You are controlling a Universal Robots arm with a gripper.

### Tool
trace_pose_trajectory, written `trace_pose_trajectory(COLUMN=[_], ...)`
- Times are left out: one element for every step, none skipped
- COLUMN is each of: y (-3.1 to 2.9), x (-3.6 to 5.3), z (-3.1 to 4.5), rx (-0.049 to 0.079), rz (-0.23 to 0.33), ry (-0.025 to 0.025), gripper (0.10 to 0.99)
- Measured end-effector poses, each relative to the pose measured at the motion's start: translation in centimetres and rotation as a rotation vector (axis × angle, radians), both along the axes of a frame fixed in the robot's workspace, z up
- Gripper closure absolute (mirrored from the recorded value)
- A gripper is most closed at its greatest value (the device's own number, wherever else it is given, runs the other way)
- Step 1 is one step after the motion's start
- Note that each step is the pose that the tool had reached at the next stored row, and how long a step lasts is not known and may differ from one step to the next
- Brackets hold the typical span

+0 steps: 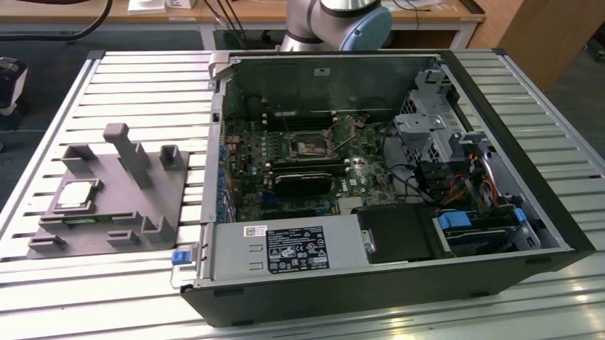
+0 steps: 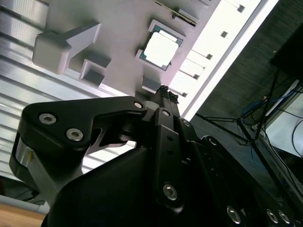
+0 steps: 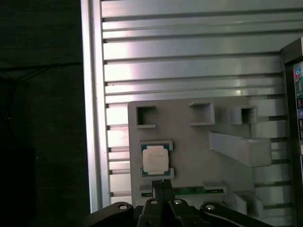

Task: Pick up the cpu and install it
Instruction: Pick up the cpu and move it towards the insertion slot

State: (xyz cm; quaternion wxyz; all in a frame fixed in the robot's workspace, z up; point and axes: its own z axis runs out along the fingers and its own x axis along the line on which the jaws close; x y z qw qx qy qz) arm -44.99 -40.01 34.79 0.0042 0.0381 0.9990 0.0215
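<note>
One cpu point(image 1: 76, 195) lies flat in its recess on the grey fixture point(image 1: 113, 207), which sits to the exterior view's left of the open computer case point(image 1: 378, 297); in the first wrist view the gripper point(image 3: 161, 182) hangs near the cpu without touching it; its fingertips are pressed together, holding nothing.

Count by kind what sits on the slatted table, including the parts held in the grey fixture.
cpu: 1
green circuit strip: 1
grey fixture: 1
open computer case: 1
Total: 4
</note>
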Motion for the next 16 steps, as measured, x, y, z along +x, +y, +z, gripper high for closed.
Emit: trace_pose_trajectory(y=[0.00, 0.00, 0.00, 0.00, 0.00, 0.00, 0.00, 0.00, 0.00, 0.00, 0.00, 0.00, 0.00, 0.00, 0.00, 0.00], x=[0.00, 0.00, 0.00, 0.00, 0.00, 0.00, 0.00, 0.00, 0.00, 0.00, 0.00, 0.00, 0.00, 0.00, 0.00, 0.00], z=[-0.08, -0.14, -0.19, -0.24, -0.29, -0.34, -0.39, -0.44, -0.50, -0.55, -0.61, -0.68, -0.74, -0.79, -0.85, -0.91], rx=[0.000, 0.000, 0.000, 0.000, 0.000, 0.000, 0.000, 0.000, 0.000, 0.000, 0.000, 0.000, 0.000, 0.000, 0.000, 0.000], rz=[0.000, 0.000, 0.000, 0.000, 0.000, 0.000, 0.000, 0.000, 0.000, 0.000, 0.000, 0.000, 0.000, 0.000, 0.000, 0.000], ry=[0.0000, 0.0001, 0.0001, 0.0001, 0.0000, 0.0001, 0.0001, 0.0001, 0.0001, 0.0000, 0.0000, 0.0000, 0.0000, 0.0001, 0.0000, 0.0000], gripper=[0.980, 0.980, 0.980, 0.980, 0.980, 0.980, 0.980, 0.980, 0.980, 0.980, 0.980, 0.980, 0.980, 0.980, 0.980, 0.980])
